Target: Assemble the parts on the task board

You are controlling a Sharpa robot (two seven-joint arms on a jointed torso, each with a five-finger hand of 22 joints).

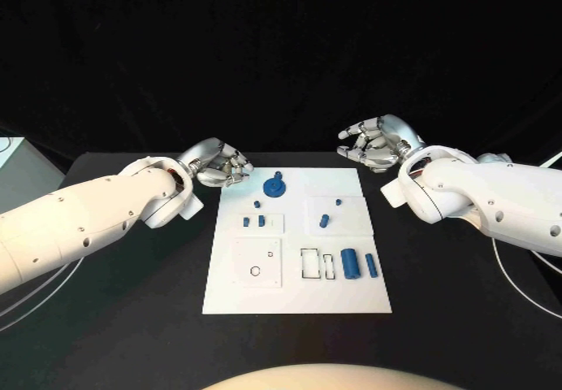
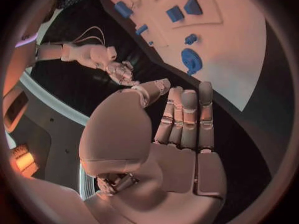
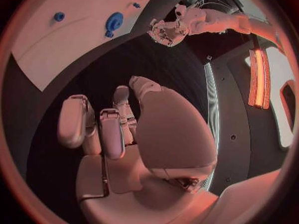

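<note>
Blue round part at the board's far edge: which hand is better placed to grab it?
Probably left. The left hand hovers just beside the far left corner of the board, close to the blue round part. The right hand hangs farther off. Both hold nothing.

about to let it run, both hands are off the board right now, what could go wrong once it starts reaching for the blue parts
1. The two blue cylinders lie side by side and close together; fingers going for one could knock or roll the other.
2. The small blue pieces near the board's middle are tiny, so a pinch may slip or flick one off the white task board.
3. Only the left hand hangs near the round blue disc; reaching together, the hands might collide.
</note>
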